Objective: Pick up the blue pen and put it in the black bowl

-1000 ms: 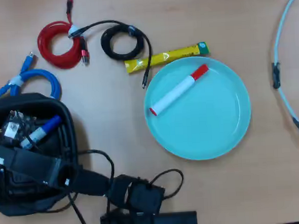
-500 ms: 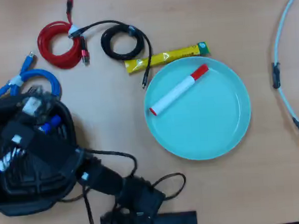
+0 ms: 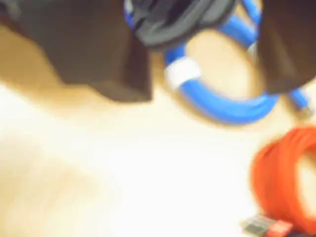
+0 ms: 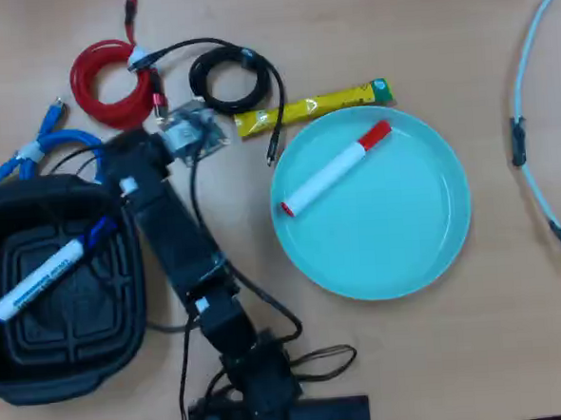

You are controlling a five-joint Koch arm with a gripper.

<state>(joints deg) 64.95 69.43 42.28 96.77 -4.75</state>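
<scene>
The blue pen (image 4: 42, 277) lies diagonally inside the black bowl (image 4: 72, 385) at the left of the overhead view, its blue cap toward the arm. My gripper (image 4: 111, 165) is above the bowl's upper right corner, apart from the pen. In the blurred wrist view the gripper (image 3: 205, 89) shows two dark jaws spread apart with nothing between them. The bowl's rim shows at the top of the wrist view.
A round turquoise plate (image 4: 397, 241) holds a red-capped marker (image 4: 335, 169). Behind the gripper lie a blue cable (image 4: 48, 143) (image 3: 222, 106), a red cable coil (image 4: 111, 82) (image 3: 281, 177), a black cable coil (image 4: 230, 80) and a yellow sachet (image 4: 312, 105). A white cable (image 4: 529, 138) runs at the right.
</scene>
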